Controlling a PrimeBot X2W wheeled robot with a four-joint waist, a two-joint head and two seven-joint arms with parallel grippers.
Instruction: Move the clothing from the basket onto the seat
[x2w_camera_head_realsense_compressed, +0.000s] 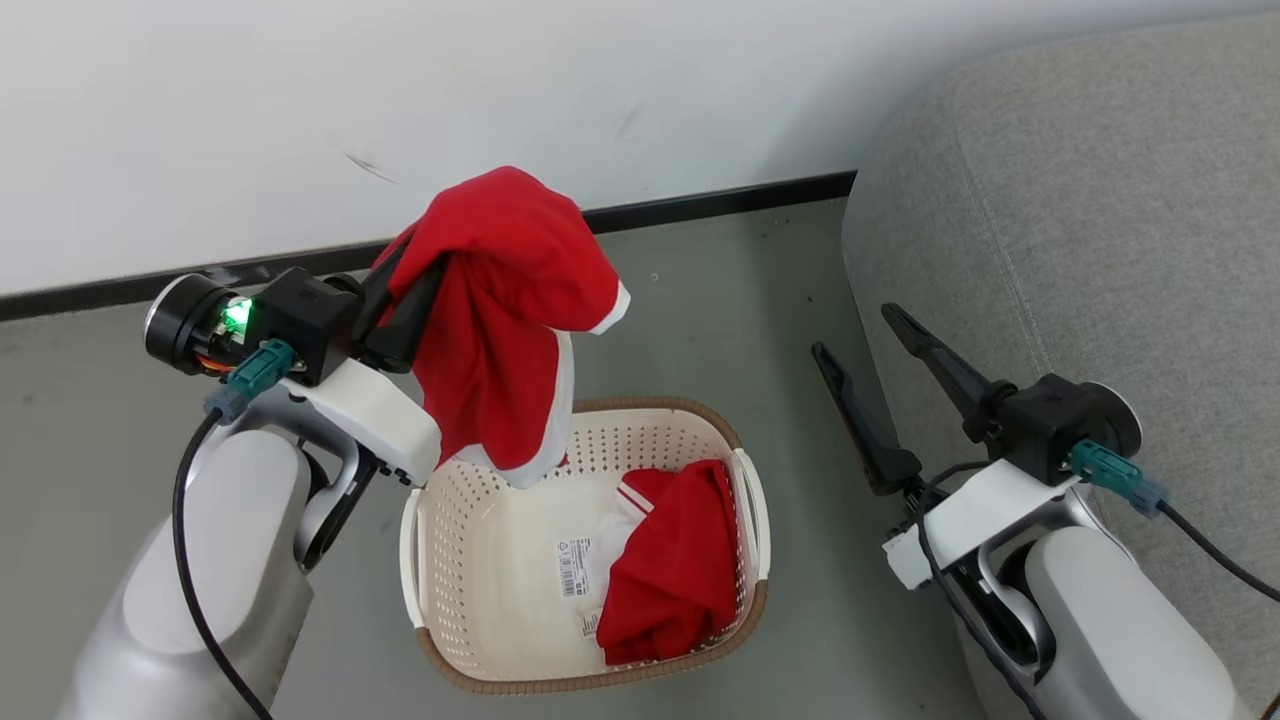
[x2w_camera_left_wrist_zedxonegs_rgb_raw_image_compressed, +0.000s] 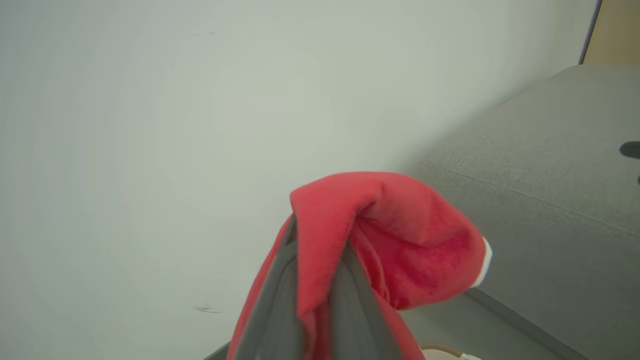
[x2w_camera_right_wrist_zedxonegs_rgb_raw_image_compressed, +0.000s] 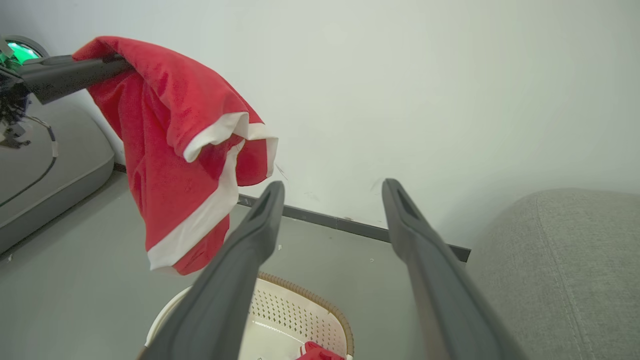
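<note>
- The left pincer (x2w_camera_head_realsense_compressed: 415, 300) is pressed together on the lifted garment (x2w_camera_head_realsense_compressed: 500, 300). In the left wrist view a fold of red fabric is nipped between its two dark fingers (x2w_camera_left_wrist_zedxonegs_rgb_raw_image_compressed: 275, 305), and the rest drapes over them.
- That garment hangs free in the air. Its white-trimmed hem dangles above the far left corner of the basket (x2w_camera_head_realsense_compressed: 470, 560), touching neither the floor (x2w_camera_head_realsense_compressed: 740, 300) nor the seat (x2w_camera_head_realsense_compressed: 1100, 250).
- The second garment (x2w_camera_head_realsense_compressed: 670, 570) lies crumpled inside the basket, against its right wall and reaching toward the near right corner. A label sticker (x2w_camera_head_realsense_compressed: 573, 567) shows on the bare bottom beside it.
- The right pincer (x2w_camera_head_realsense_compressed: 853, 331) is spread wide and holds nothing. It hovers between the basket's right edge and the seat's left edge, fingers pointing toward the wall (x2w_camera_head_realsense_compressed: 300, 100).
- The basket stands on the floor, near the seat's rounded left edge but apart from it.
- Progress, as I judge it: the task is under way but nothing is delivered, since neither garment rests on the seat.
- The first garment is out of the basket and has to be carried to the right, over the seat's edge, and released there. The second has yet to be picked up at all.
- So roughly the first lift of two transfers is done, and both placements remain.
</note>
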